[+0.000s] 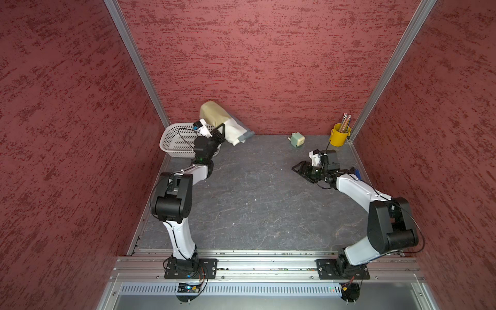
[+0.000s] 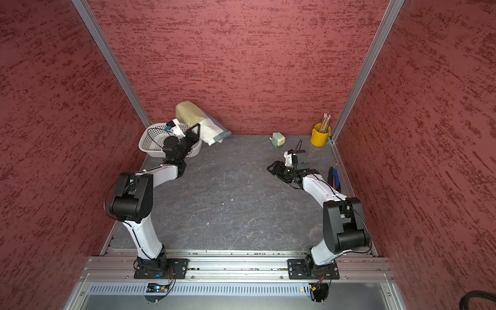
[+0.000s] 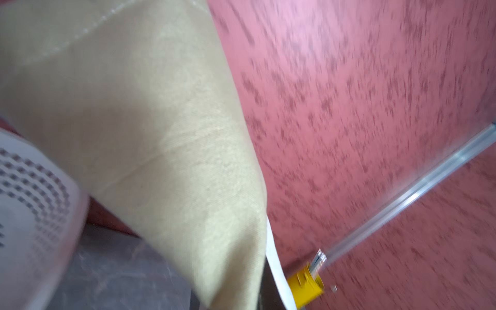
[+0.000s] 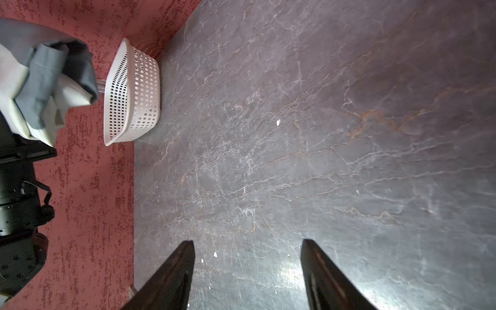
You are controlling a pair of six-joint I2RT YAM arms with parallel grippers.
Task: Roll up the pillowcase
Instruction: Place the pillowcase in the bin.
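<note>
Left pincer (image 1: 220, 132) is closed almost fully on the pillowcase (image 1: 224, 122). It pinches the fabric about midway along a rolled bundle, which it holds clear of the table (image 1: 255, 201). In both top views the bundle's long axis runs on a slant. Its thick olive-tan end points to the pincer's left and away toward the back wall. Its off-white and dusty blue end points to the pincer's right, near the foot of that wall. Which end hangs higher cannot be told for sure. In the left wrist view the pillowcase (image 3: 134, 134) shows as blurred olive-tan cloth filling much of the frame, and the pincer's own tips are not visible there. A white perforated basket (image 1: 174, 142) sits on the table just beside this pincer, on its left.

Right pincer (image 4: 247, 244) is well apart from the bundle, across the table. Its jaws stand wide apart with only bare table showing between them, and it holds nothing. Beyond it, toward the back wall, stands a small green pencil sharpener (image 1: 297, 139). Farther right, a yellow cup (image 1: 339, 135) of pencils stands in the corner.
</note>
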